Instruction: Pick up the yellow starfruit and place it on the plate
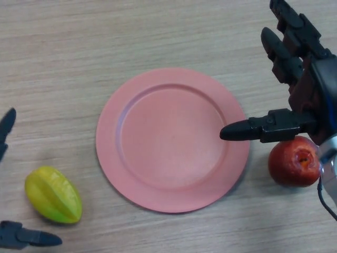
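The yellow starfruit (53, 194) lies on the wooden table at the lower left. The pink plate (172, 138) sits in the middle with nothing on it. My left hand (21, 236) shows only as fingertips at the left edge, one above the starfruit and one below it, apart from the fruit and straight. My right hand (303, 84) is open at the right, its thumb (247, 130) reaching over the plate's right rim and its fingers pointing up and away.
A red apple (294, 161) lies on the table just right of the plate, partly under my right hand.
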